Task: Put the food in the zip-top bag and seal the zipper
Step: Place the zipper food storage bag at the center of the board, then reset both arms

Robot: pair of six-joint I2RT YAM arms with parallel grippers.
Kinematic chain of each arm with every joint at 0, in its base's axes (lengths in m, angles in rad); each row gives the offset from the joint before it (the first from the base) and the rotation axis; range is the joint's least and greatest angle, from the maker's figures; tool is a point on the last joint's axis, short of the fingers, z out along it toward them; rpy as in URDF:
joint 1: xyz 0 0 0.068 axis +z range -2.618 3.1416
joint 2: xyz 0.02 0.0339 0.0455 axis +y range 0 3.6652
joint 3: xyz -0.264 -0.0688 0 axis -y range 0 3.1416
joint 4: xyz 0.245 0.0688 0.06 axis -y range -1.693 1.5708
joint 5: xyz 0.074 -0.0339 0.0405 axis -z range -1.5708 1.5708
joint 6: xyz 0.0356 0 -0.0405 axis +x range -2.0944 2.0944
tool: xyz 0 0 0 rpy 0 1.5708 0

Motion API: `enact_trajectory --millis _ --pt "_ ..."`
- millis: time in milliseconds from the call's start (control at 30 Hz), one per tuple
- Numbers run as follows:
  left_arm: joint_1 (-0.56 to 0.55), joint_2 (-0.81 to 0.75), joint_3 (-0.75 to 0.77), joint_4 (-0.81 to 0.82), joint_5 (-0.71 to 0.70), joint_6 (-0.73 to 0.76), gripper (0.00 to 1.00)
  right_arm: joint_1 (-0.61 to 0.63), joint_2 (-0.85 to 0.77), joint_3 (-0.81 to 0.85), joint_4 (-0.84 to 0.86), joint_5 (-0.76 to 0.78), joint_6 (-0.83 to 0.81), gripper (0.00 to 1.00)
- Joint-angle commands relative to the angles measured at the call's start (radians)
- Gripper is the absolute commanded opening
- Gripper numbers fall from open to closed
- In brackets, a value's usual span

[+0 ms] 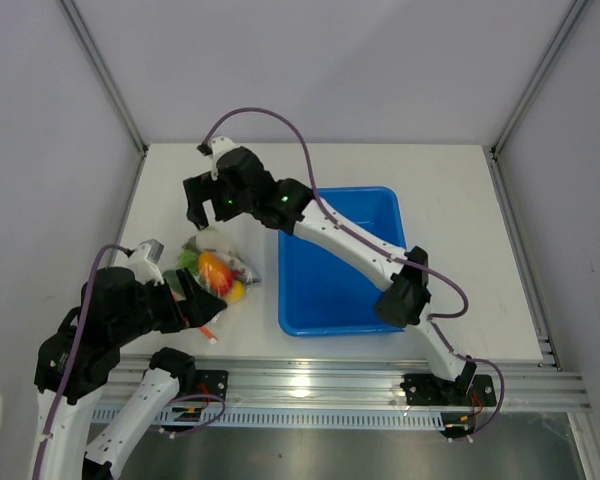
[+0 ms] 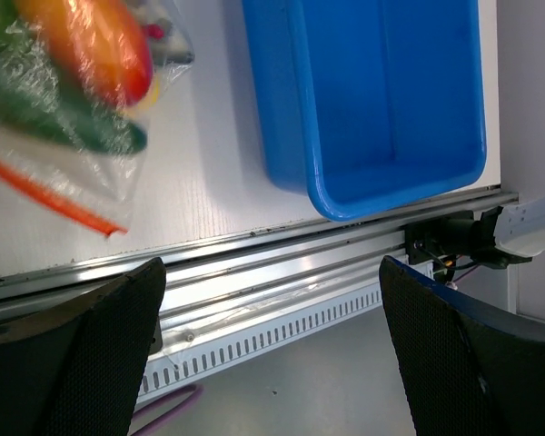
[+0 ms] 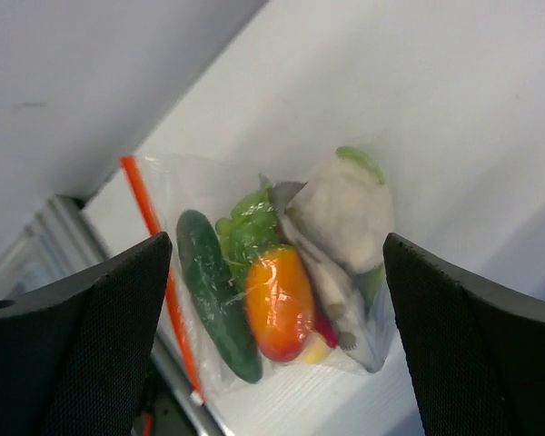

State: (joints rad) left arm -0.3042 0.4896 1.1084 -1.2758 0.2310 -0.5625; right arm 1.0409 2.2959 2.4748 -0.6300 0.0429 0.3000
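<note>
Bag (image 3: 209, 191) of food (image 3: 277, 304) on table (image 1: 460, 200) beside tub (image 1: 340, 270); left gripper (image 2: 271, 272), right gripper (image 3: 277, 245) spread wide, empty.

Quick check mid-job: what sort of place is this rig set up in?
Most likely a lab robot test cell, not a kitchen: a white table boxed in by plain pale panels, an aluminium rail along its near edge, and toy food in a zip-top bag.
</note>
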Motion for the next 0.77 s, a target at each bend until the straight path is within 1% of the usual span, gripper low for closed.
enact_trajectory --millis 0,33,133,167,233,267,300,400,433,467,533,567,667,700,733 --pt "0.004 -0.009 0.010 0.047 -0.010 -0.027 0.99 -0.002 -0.171 -0.028 0.035 -0.112 0.056 0.99" --pt "0.004 -0.011 0.010 0.050 -0.012 -0.027 1.00 -0.004 -0.218 -0.083 0.038 -0.106 0.063 0.99" --pt "0.004 -0.009 -0.010 0.073 -0.007 -0.031 1.00 -0.025 -0.304 -0.174 0.015 -0.055 0.079 0.99" --pt "0.004 -0.002 -0.019 0.079 -0.002 -0.034 1.00 -0.033 -0.328 -0.241 0.001 -0.023 0.076 0.99" --pt "0.002 0.001 -0.045 0.101 0.013 -0.046 1.00 -0.054 -0.383 -0.339 -0.042 0.081 0.071 0.99" --pt "0.004 0.003 -0.051 0.113 0.019 -0.050 0.99 -0.062 -0.394 -0.361 -0.072 0.119 0.079 0.99" --pt "0.004 0.003 -0.064 0.127 0.025 -0.053 1.00 -0.077 -0.403 -0.381 -0.127 0.139 0.082 0.99" --pt "0.004 0.009 -0.097 0.171 0.042 -0.065 0.99 -0.078 -0.461 -0.483 -0.203 0.222 0.094 0.99" --pt "0.004 0.012 -0.107 0.194 0.059 -0.069 0.99 -0.078 -0.487 -0.526 -0.200 0.230 0.099 0.99" --pt "0.004 0.018 -0.113 0.207 0.065 -0.074 0.99 -0.078 -0.545 -0.619 -0.194 0.233 0.103 1.00" --pt "0.004 0.024 -0.145 0.233 0.089 -0.088 1.00 -0.073 -0.616 -0.721 -0.152 0.236 0.120 0.99" --pt "0.002 0.033 -0.153 0.257 0.097 -0.099 1.00 -0.071 -0.686 -0.816 -0.139 0.238 0.128 0.99" --pt "0.004 0.041 -0.197 0.314 0.129 -0.112 1.00 -0.070 -0.783 -0.937 -0.105 0.239 0.151 0.99" --pt "0.004 0.043 -0.209 0.335 0.142 -0.126 0.99 -0.070 -0.846 -1.008 -0.093 0.242 0.157 0.99" --pt "0.004 0.040 -0.222 0.361 0.160 -0.131 0.99 -0.068 -0.880 -1.040 -0.083 0.244 0.162 0.99"
